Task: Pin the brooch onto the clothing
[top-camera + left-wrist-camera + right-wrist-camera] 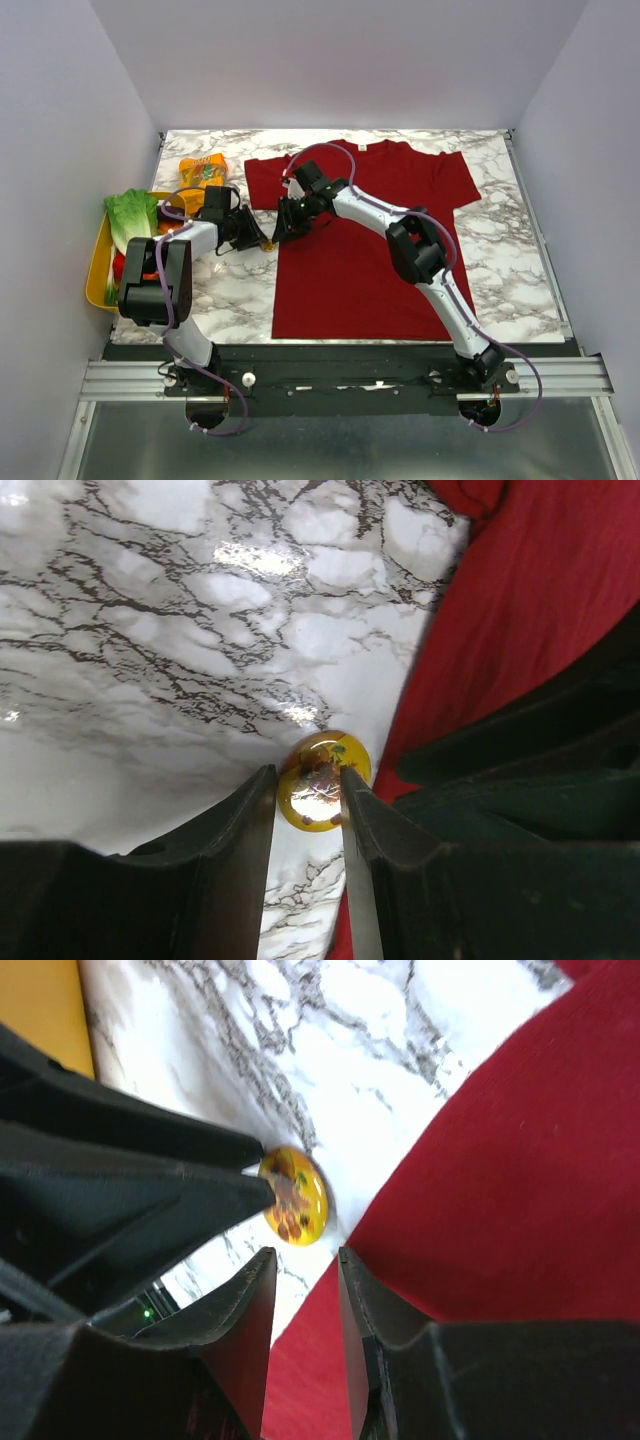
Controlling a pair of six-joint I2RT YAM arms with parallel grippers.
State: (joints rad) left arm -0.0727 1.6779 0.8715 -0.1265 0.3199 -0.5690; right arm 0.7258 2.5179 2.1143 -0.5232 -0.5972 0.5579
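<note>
Left gripper [307, 776] is closing on the brooch [322, 782] just off the left edge of the red shirt [370, 260], mid-frame, right gripper [305, 1260] hovering slightly apart and empty, so I'd keep that pinch square and ease it over the fabric.

Bright, even light from above; white glare on the marble table [240, 555] and the brooch [322, 780]; wrist views blur along their bottom edges.
</note>
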